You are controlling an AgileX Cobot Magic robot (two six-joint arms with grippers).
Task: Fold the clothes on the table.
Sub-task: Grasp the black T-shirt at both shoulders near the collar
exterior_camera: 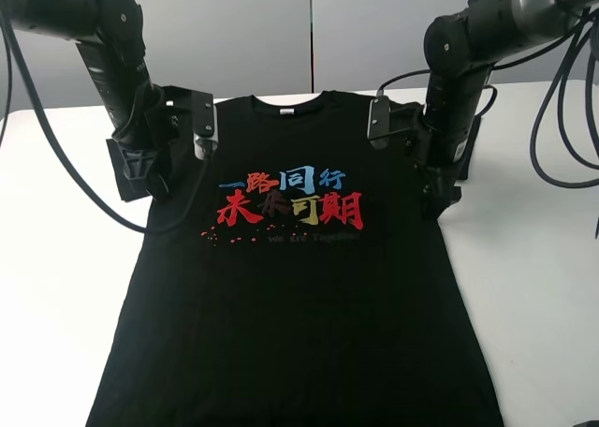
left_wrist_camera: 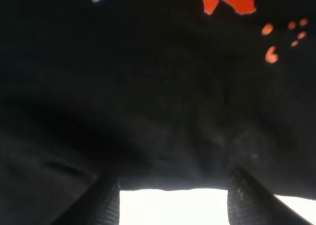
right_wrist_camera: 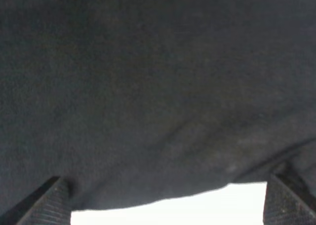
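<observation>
A black T-shirt (exterior_camera: 290, 296) with a red and blue printed design (exterior_camera: 290, 202) lies flat, face up, on the white table (exterior_camera: 56, 287), collar at the far side. My left gripper (exterior_camera: 157, 176) is low at the shirt's left sleeve. In the left wrist view (left_wrist_camera: 173, 195) its fingers (left_wrist_camera: 106, 200) stand apart at the cloth's edge (left_wrist_camera: 163, 136), open. My right gripper (exterior_camera: 436, 185) is low at the right sleeve. In the right wrist view (right_wrist_camera: 168, 200) its fingers (right_wrist_camera: 49, 203) stand wide apart at the cloth's edge (right_wrist_camera: 158, 111), open.
Black cables (exterior_camera: 562, 118) hang from the right arm over the table's right side. Another cable (exterior_camera: 84, 193) loops from the left arm across the table. The table's far edge meets a grey wall (exterior_camera: 281, 34). The shirt's hem runs out of view at the front.
</observation>
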